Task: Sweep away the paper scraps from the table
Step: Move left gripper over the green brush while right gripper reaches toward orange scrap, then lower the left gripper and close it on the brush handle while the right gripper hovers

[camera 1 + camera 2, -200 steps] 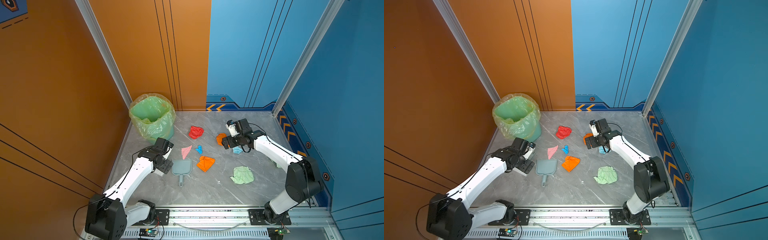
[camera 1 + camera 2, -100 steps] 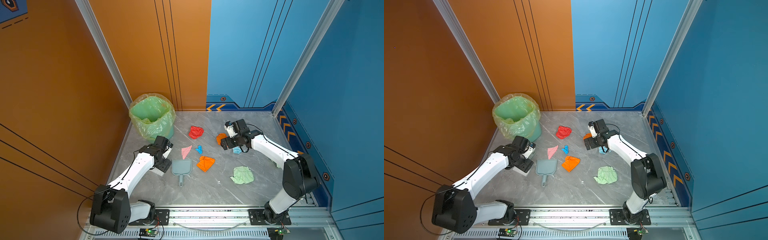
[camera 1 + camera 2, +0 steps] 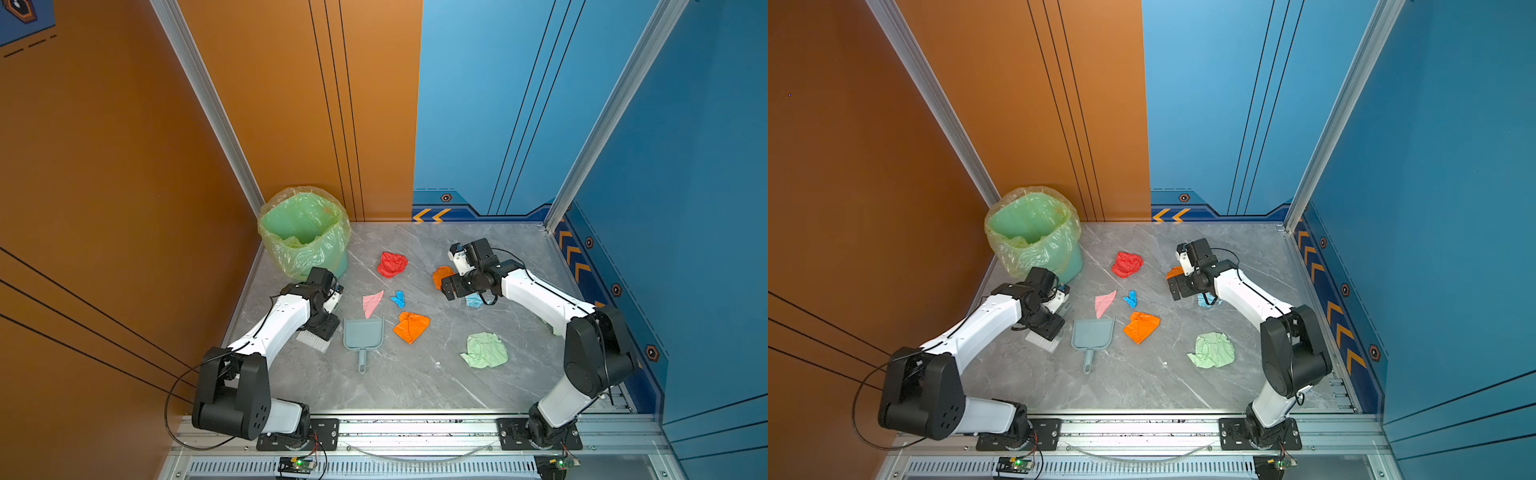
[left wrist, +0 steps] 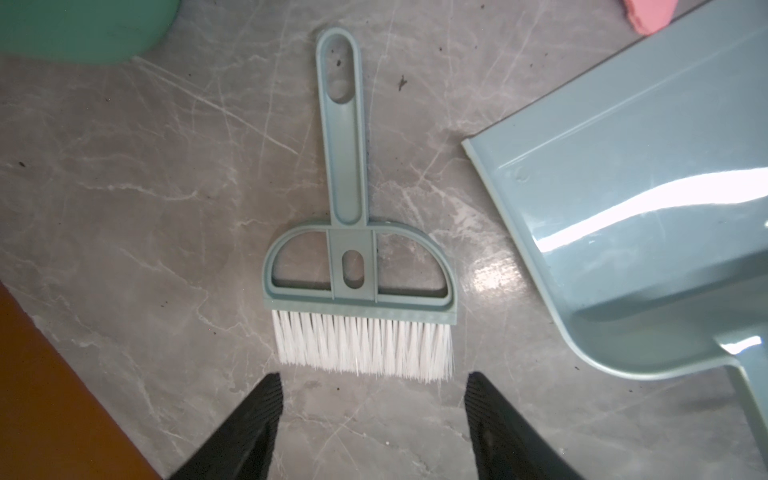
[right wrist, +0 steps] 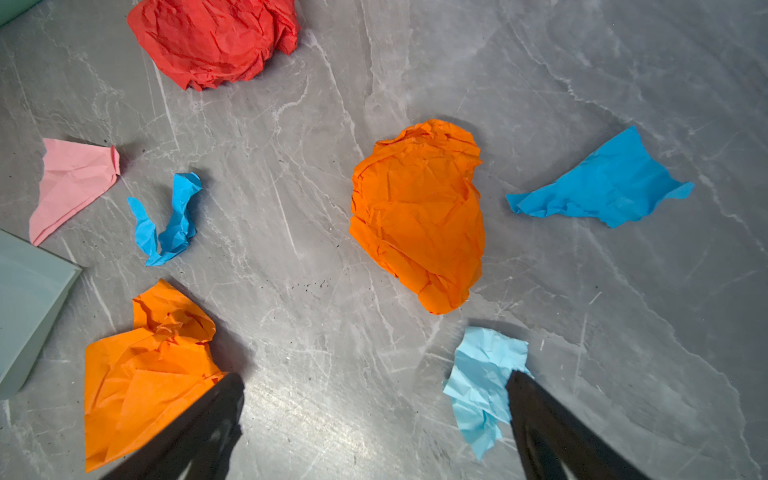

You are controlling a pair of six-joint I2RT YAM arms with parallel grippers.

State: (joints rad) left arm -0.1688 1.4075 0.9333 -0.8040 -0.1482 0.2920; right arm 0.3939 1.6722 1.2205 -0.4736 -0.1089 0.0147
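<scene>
Paper scraps lie across the grey marble table [image 3: 395,386]: red [image 3: 392,264], pink [image 3: 371,302], small bright blue [image 3: 398,299], orange [image 3: 410,326] and pale green [image 3: 485,351]. My left gripper [image 4: 372,386] hangs open just behind the white bristles of a blue-grey brush [image 4: 357,266] that lies flat, with nothing between the fingers. My right gripper [image 5: 374,386] is open low over bare table, one finger beside an orange scrap [image 5: 145,365], the other over a light blue scrap [image 5: 482,382]. Ahead of it lie another orange scrap [image 5: 419,212] and a flat bright blue one [image 5: 602,187].
A blue-grey dustpan [image 3: 363,333] lies right of the brush, mouth toward the pink scrap. A green bin with a yellow-green bag [image 3: 305,232] stands at the back left corner. Walls close the left, back and right sides; an aluminium rail [image 3: 415,428] edges the front.
The left arm's elbow has swung to the right while its gripper stays over the brush. The right gripper has barely moved.
</scene>
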